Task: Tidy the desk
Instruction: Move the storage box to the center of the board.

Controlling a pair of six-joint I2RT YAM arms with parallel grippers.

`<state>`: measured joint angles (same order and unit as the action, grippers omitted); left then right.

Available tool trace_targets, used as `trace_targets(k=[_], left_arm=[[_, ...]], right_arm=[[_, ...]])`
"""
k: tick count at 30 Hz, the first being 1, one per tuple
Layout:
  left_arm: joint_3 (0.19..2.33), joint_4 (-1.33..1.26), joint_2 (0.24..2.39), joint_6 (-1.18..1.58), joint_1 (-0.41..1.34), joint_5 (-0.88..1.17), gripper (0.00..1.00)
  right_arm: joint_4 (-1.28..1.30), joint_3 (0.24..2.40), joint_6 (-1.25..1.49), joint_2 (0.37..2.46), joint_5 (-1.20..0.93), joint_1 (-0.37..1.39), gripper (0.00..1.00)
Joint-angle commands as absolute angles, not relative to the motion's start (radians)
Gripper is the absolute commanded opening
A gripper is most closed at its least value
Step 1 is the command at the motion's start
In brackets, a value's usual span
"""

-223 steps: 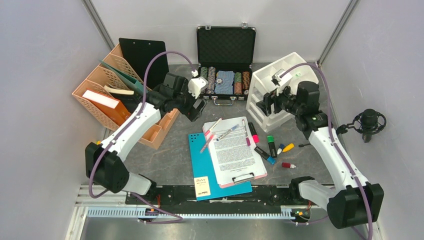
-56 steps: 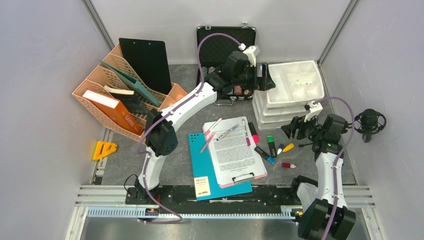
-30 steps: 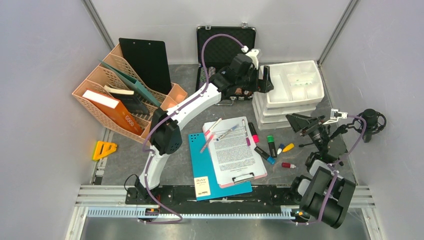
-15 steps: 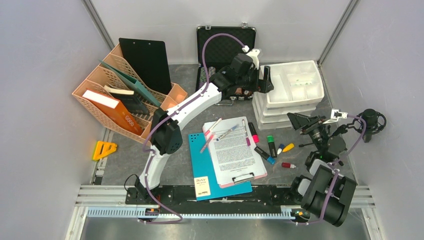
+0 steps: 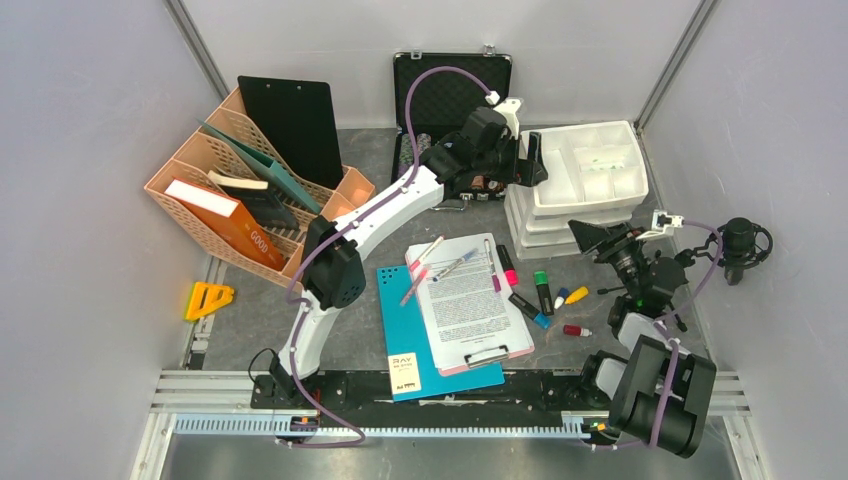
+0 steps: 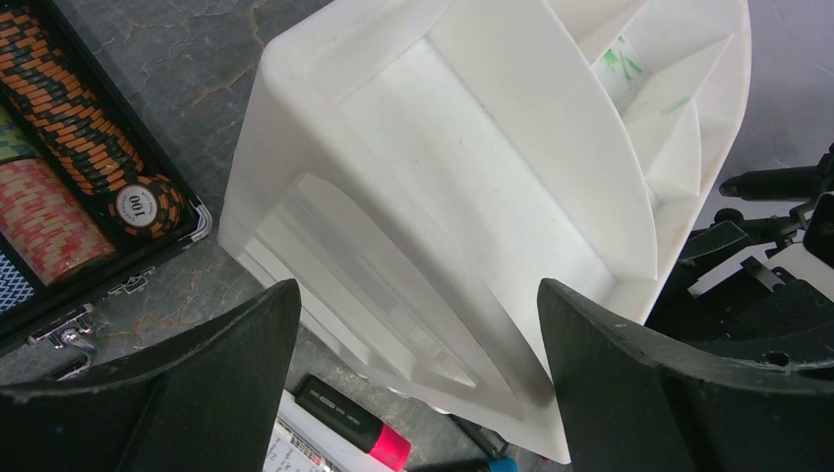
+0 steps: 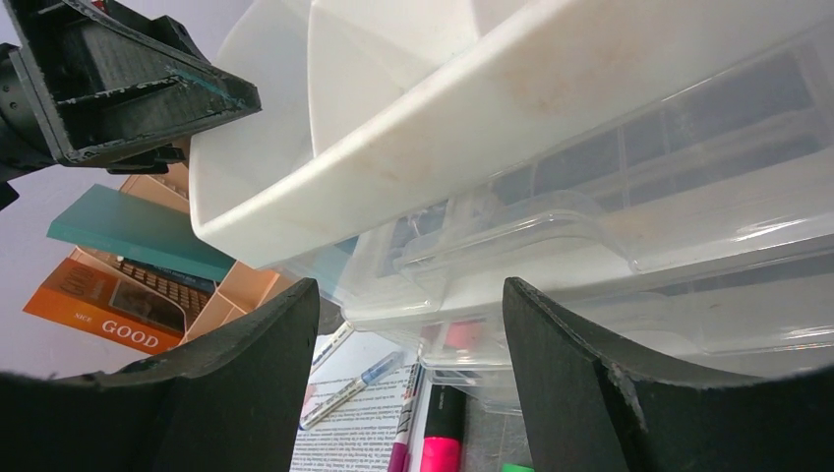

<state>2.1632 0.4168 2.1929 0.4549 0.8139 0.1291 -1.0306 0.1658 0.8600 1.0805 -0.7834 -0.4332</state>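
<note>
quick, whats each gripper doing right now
left gripper: open, empty, at the white plastic drawer organizer
right gripper: open, empty, in front of the same organizer

Smooth white plastic organizer (image 6: 511, 147), mottled stone-look desk (image 6: 197, 49).

Lab robot cell: grey walls (image 5: 90, 150), aluminium rail (image 5: 450, 427), microphone (image 5: 742, 243).

The tabletop (image 5: 245, 315) is showing mottled dark grey; the drawer organizer (image 5: 590, 170) is showing plain white, the file rack (image 5: 200, 240) peach, the folder (image 5: 400, 320) teal, the poker chips (image 6: 69, 108) orange-and-black stripes.
</note>
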Motion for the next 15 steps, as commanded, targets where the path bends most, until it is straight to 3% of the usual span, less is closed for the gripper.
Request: trace_targets(k=[1, 15], left_arm=[[2.198, 0.431, 2.21, 0.403, 0.817, 0.107, 0.94], [2.195, 0.43, 2.219, 0.399, 0.816, 0.124, 0.94]], right_arm=[[-1.112, 0.205, 0.878, 1.117, -0.756, -0.42, 0.74], [-1.475, 0.201, 1.086, 1.291, -0.779, -0.405, 0.74]])
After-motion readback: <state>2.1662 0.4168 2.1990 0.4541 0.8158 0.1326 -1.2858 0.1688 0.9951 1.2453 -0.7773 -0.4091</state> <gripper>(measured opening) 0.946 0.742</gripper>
